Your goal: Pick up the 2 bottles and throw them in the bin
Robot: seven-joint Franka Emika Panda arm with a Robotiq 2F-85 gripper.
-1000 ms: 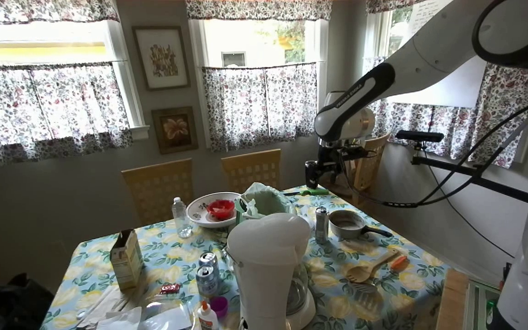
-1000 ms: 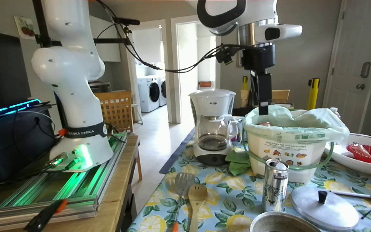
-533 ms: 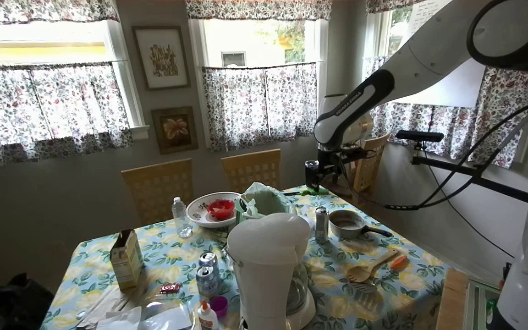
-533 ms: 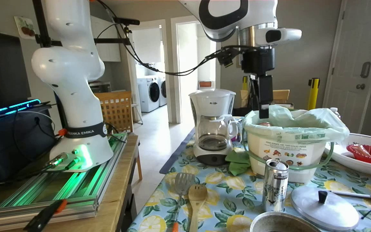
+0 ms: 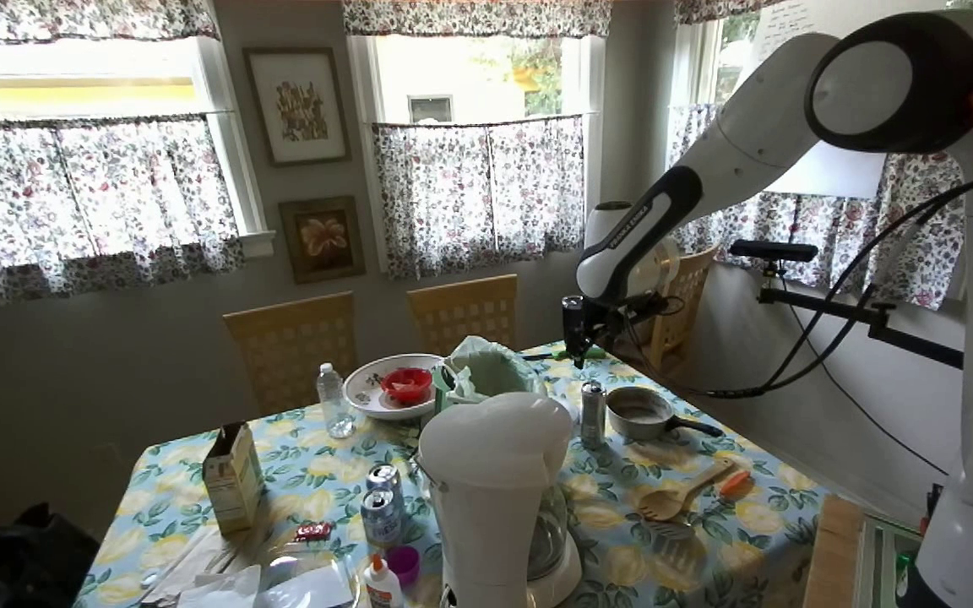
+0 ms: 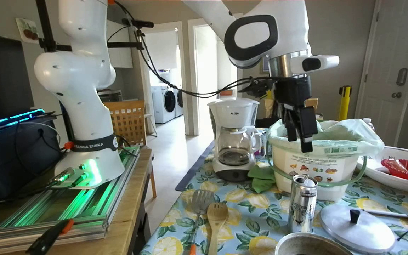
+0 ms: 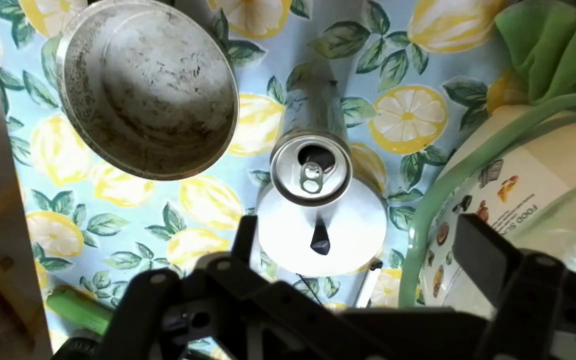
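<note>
Gripper (image 7: 358,240) hangs lower and more tilted now, spread wide, so pretty likely the can (image 6: 302,203) in from the counter (image 6: 246,214) edge is next for the bin (image 6: 310,164).

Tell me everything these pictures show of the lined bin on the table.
The bin looks like a cream plastic bucket, standing upright on the lemon-print tablecloth. A green handle hangs across its front, where a printed label mentions food scraps and food-soiled paper above food pictures. A thin, pale green liner is bunched over its top. In an exterior view it stands between a coffee maker and a white bowl. Its contents, and whether the open jaws touch it, cannot be made out.
</note>
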